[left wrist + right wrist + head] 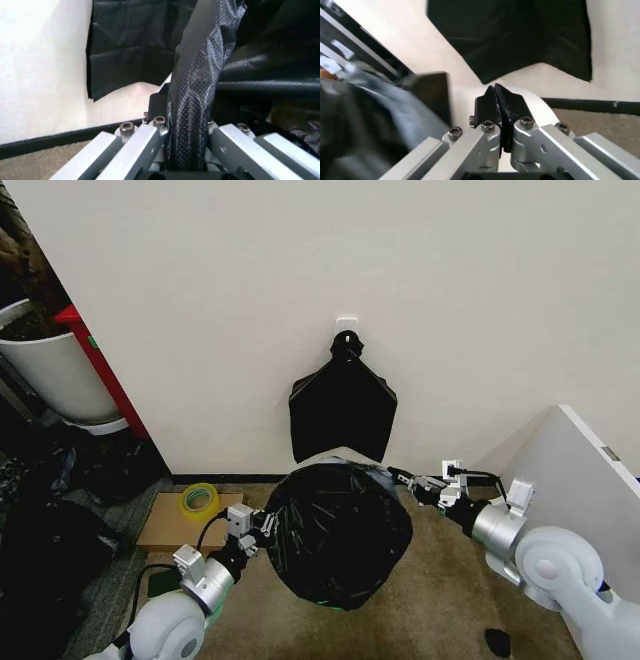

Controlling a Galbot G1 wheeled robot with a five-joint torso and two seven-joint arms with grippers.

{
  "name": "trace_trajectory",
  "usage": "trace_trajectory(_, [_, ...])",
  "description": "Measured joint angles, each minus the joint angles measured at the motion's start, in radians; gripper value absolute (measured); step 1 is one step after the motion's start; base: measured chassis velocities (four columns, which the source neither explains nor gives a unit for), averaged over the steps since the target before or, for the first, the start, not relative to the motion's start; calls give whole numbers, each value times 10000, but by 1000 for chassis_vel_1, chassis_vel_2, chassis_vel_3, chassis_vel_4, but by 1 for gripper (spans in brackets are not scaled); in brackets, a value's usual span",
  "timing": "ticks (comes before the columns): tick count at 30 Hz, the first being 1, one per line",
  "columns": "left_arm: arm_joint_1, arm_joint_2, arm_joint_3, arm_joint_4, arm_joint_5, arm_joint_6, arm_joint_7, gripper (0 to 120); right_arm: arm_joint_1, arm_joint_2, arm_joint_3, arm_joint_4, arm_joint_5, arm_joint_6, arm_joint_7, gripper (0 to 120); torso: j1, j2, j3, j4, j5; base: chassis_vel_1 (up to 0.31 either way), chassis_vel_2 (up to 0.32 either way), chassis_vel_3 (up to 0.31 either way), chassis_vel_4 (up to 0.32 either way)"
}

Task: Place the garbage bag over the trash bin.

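At the lower centre of the head view, the garbage bag (pixel 338 530) is draped over the trash bin (pixel 530 103). Its left edge is clamped by the left gripper (pixel 262 530), and beside its upper right edge is the empty right gripper (pixel 402 477), fingers together.

Glossy black garbage bag (pixel 340 530) (embossed dot texture up close); yellow, perhaps greenish, tape roll (pixel 199 501) on brown cardboard (pixel 175 525).
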Motion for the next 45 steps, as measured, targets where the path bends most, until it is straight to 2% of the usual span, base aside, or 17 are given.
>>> trace_trajectory(3, [3,0,-8,-32,16,3,-2,0,4,3,33,-45,-11,-4,-35,0,0,0,0,0,1,0,0,0,0])
trace_trajectory(7, [27,4,-55,14,15,-1,-13,0,-219,-32,417,143,679,37,-275,1,0,0,0,-1,0,0,0,0,0])
trace_trajectory(8, [31,4,-61,44,13,-4,-14,0,-299,-68,547,193,1045,52,-353,8,0,0,0,-1,-2,0,0,0,0])
trace_trajectory(9, [31,4,-61,44,13,-4,-14,0,-299,-68,547,193,1045,52,-353,8,0,0,0,-1,-2,0,0,0,0])
trace_trajectory(10, [28,2,-67,86,4,-9,-16,0,-397,-100,684,239,1457,101,-483,15,0,0,0,-1,-2,0,0,0,0])
trace_trajectory(14, [5,-2,-67,128,-30,-12,-24,0,-513,-109,787,301,1843,133,-658,25,0,0,0,-2,-1,0,0,0,0])
trace_trajectory(15, [-17,-2,-67,149,-62,-13,-28,0,-568,-78,798,361,1923,138,-805,38,0,0,0,-1,-1,0,0,0,0])
trace_trajectory(16, [-30,0,-65,159,-69,-12,-38,0,-591,-39,790,410,1919,137,-898,43,0,0,0,-1,-1,0,0,0,0])
trace_trajectory(19, [-47,4,-64,171,-71,3,-70,0,-607,8,746,468,1836,119,-996,49,0,0,0,-1,-1,0,0,0,0])
trace_trajectory(22, [-49,12,-68,167,-99,25,-96,0,-609,40,599,460,1461,93,-1129,38,0,0,0,-1,-1,0,0,0,0])
trace_trajectory(23, [-49,12,-68,167,-99,25,-96,0,-609,40,599,460,1461,93,-1129,38,0,0,0,-1,-1,0,0,0,0])
trace_trajectory(27, [-30,18,-69,144,-112,29,-100,0,-538,86,534,422,1326,88,-1129,19,0,0,0,0,-1,0,0,0,0])
trace_trajectory(28, [-30,18,-69,144,-112,29,-100,0,-538,86,534,422,1326,88,-1129,19,0,0,0,0,-1,0,0,0,0])
trace_trajectory(31, [-36,1,-61,138,-126,49,-114,0,-555,82,531,421,1260,81,-1127,2,0,0,0,-1,-1,0,0,0,0])
trace_trajectory(45, [29,-32,-63,6,-136,68,-139,0,-431,209,291,479,839,233,-967,0,0,0,-1,-1,-1,0,0,0,0])
